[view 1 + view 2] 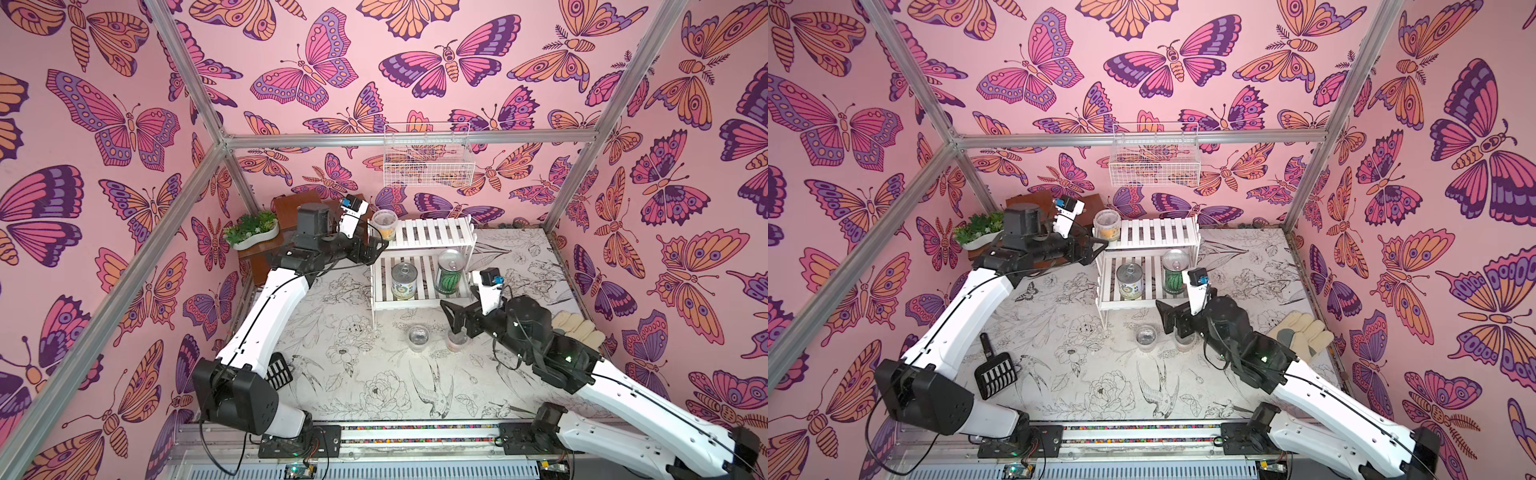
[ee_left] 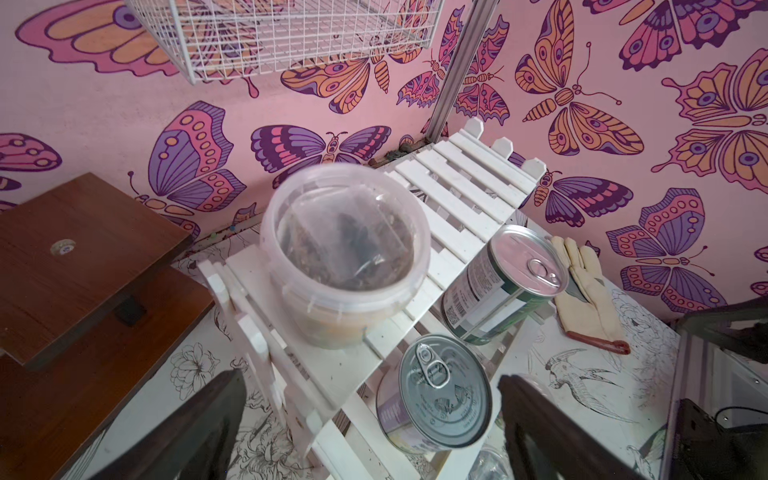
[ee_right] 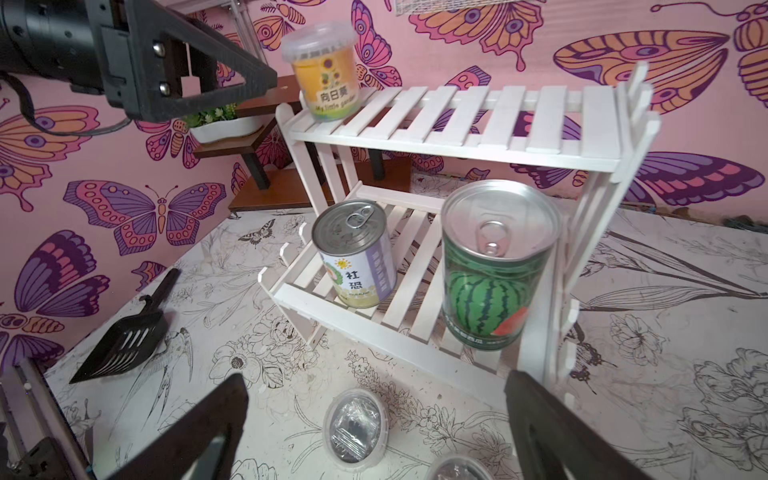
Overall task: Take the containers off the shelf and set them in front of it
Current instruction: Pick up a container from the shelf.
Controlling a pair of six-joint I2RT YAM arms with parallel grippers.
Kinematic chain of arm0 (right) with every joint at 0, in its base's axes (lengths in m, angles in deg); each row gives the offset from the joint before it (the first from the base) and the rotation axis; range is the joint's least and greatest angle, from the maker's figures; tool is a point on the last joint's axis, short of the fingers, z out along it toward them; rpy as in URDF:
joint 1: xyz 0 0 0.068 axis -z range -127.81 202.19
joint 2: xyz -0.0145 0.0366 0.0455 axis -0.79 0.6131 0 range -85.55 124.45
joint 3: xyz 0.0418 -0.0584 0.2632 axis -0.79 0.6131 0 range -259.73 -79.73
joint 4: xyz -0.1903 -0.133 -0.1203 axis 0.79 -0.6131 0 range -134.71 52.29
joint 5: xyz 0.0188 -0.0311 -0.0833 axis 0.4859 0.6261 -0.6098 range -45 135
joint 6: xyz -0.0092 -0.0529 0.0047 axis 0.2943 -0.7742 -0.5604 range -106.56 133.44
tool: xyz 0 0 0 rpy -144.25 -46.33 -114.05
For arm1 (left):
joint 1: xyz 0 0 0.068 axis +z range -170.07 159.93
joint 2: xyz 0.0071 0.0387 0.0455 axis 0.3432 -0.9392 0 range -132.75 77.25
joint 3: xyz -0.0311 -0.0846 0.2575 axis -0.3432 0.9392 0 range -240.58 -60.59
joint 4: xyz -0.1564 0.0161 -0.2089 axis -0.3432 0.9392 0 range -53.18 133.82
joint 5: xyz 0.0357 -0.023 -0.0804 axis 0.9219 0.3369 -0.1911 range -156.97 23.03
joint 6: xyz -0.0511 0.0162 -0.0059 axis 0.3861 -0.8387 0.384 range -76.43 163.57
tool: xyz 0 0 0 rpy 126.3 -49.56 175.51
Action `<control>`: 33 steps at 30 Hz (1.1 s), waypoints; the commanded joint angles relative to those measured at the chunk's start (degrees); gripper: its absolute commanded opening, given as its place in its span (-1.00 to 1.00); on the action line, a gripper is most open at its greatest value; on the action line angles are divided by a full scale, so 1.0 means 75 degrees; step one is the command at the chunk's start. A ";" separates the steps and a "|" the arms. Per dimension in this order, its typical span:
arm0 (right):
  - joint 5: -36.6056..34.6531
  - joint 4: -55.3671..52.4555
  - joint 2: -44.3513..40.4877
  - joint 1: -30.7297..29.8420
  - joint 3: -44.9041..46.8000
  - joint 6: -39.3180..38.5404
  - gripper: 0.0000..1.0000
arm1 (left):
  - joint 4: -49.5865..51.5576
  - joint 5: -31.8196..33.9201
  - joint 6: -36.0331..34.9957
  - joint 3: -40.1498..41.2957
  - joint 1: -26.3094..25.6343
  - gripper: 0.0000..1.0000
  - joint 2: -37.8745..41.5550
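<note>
The white slatted shelf (image 1: pixel 432 237) (image 3: pixel 457 120) holds a yellow lidded cup (image 1: pixel 384 224) (image 2: pixel 345 249) at the left end of its top tier. On the lower tier stand a white-green can (image 1: pixel 404 281) (image 3: pixel 353 253) and a watermelon can (image 1: pixel 450 272) (image 3: pixel 494 266). Two clear lidded cups (image 1: pixel 418 337) (image 1: pixel 457 340) stand on the mat in front of the shelf. My left gripper (image 1: pixel 376 251) (image 2: pixel 370 376) is open, just left of the yellow cup. My right gripper (image 1: pixel 455 320) (image 3: pixel 374 378) hangs open over the floor cups (image 3: pixel 355 428), empty.
A brown stepped stand (image 1: pixel 291 208) with a white planter (image 1: pixel 251 228) sits left of the shelf, under my left arm. A cream glove (image 1: pixel 577 328) lies at the right wall. A black scoop (image 1: pixel 994 374) lies front left. A wire basket (image 1: pixel 428 158) hangs on the back wall.
</note>
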 commanded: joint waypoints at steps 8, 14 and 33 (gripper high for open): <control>0.1503 -0.0972 -0.0135 0.1206 -0.0434 0.0277 0.98 | 0.0048 0.0468 -0.0544 -0.0913 -0.0310 1.00 -0.0910; 0.1753 -0.0960 -0.0129 0.1566 -0.0379 0.0320 0.98 | 0.0035 0.0645 -0.0692 -0.1321 -0.0509 1.00 -0.1343; 0.2117 -0.0906 -0.0245 0.2032 -0.0204 0.0405 0.98 | -0.0033 0.0968 -0.0664 -0.1744 -0.0688 0.08 -0.1617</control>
